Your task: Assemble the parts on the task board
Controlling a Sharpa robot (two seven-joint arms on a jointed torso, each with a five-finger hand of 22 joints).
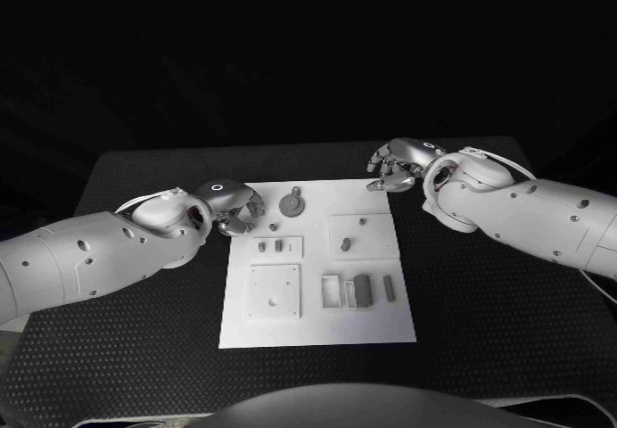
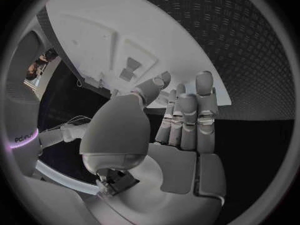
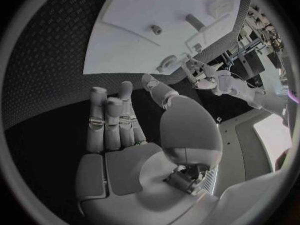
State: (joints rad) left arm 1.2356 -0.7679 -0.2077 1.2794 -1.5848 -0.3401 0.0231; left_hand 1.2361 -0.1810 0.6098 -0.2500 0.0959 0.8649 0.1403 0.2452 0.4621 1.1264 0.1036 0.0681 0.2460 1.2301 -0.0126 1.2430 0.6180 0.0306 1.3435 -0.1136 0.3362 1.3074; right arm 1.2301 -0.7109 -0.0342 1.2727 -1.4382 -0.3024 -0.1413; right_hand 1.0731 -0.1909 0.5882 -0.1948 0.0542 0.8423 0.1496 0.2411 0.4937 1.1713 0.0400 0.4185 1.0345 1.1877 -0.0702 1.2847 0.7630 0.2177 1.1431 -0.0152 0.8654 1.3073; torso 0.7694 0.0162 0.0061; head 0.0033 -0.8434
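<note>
Task board (image 1: 373,330): white plate mid-table, grey parts lying on it, a round disc part (image 1: 293,205) near its far edge.
Left hand (image 1: 229,207): empty, fingers apart, at the board's left edge beside the disc.
Right hand (image 1: 398,165): empty, fingers loosely curled, off the far right corner.
Risk: a low reach could nudge the board (parts look loose) and scatter them.

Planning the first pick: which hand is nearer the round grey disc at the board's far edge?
Left. The left hand sits just beside the round disc, at the board's left edge; the right hand hovers farther off, past the far right corner.
</note>
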